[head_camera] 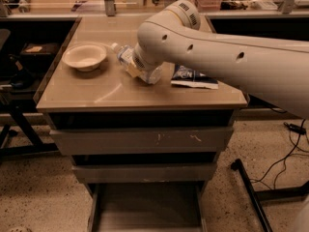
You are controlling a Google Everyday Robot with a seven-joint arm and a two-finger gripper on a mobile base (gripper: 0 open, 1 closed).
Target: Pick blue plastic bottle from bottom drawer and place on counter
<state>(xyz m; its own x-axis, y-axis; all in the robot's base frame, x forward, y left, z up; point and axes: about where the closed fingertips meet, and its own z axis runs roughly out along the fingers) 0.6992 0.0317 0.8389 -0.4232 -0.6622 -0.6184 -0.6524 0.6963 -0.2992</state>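
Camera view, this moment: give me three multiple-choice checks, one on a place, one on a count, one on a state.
1. Where is the blue plastic bottle?
A on the floor
B on the counter
C on a chair

2. How many bowls stand on the counter?
A none
B one
C three

3. The bottom drawer is:
A pulled open
B pushed shut
C taken out

Key:
1 B, it lies on its side at the arm's end, where the gripper is.
2 B, a single cream bowl sits left of the bottle.
3 A, its tray juts out below the upper drawers.
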